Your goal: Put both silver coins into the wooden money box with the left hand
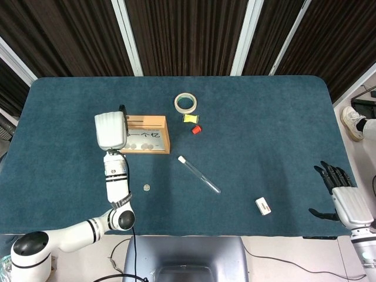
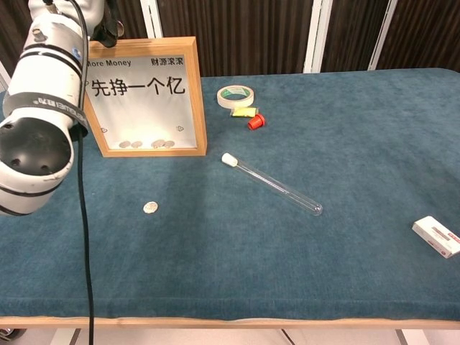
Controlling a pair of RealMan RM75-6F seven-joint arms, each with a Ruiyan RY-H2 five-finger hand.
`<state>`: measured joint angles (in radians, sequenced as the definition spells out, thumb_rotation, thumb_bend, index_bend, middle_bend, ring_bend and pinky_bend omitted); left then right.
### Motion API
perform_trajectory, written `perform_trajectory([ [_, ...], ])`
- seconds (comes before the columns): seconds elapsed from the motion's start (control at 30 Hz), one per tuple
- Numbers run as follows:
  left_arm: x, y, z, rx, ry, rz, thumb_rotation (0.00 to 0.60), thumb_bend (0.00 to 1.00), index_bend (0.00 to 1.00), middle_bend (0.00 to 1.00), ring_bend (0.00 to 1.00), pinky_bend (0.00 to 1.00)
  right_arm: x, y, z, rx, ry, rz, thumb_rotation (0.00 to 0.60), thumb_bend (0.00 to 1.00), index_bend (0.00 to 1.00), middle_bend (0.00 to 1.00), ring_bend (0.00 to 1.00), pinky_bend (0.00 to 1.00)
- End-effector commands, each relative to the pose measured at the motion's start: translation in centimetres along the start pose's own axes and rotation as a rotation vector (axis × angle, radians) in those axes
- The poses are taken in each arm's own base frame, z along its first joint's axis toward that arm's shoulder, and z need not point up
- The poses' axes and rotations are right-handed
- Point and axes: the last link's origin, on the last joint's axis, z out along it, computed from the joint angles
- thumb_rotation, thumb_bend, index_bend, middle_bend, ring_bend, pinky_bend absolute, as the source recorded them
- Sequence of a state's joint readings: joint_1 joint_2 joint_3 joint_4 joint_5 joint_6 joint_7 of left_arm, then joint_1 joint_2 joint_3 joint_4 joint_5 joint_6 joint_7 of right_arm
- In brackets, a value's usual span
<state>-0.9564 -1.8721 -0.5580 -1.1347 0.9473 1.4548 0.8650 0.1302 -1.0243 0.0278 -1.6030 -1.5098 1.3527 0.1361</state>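
Observation:
The wooden money box stands upright left of centre, its white front showing several coins at the bottom. My left hand hovers over the box's left end, its white back upward and hiding the fingers. In the chest view the left forearm rises in front of the box's left edge, with dark fingers at the top. Whether it holds a coin is not visible. One silver coin lies on the cloth in front of the box. My right hand hovers over the table's right edge, fingers spread and holding nothing.
A tape roll, a yellow piece and a red cap lie behind and right of the box. A glass test tube lies diagonally at centre. A small white box sits front right.

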Motion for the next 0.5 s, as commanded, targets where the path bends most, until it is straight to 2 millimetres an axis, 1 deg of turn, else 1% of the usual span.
perform_trajectory([
  [0.03, -0.16, 0.10, -0.10, -0.002, -0.004, 0.002, 0.600, 0.46, 0.54, 1.00, 1.00, 1.00, 0.14, 0.09, -0.07, -0.001, 0.006, 0.003, 0.600, 0.14, 0.00, 0.00, 0.00, 0.00],
  [0.5, -0.76, 0.27, -0.47, -0.019, -0.019, 0.012, 0.600, 0.46, 0.55, 1.00, 1.00, 1.00, 0.40, 0.26, -0.17, -0.005, 0.015, 0.011, 0.600, 0.14, 0.00, 0.00, 0.00, 0.00],
])
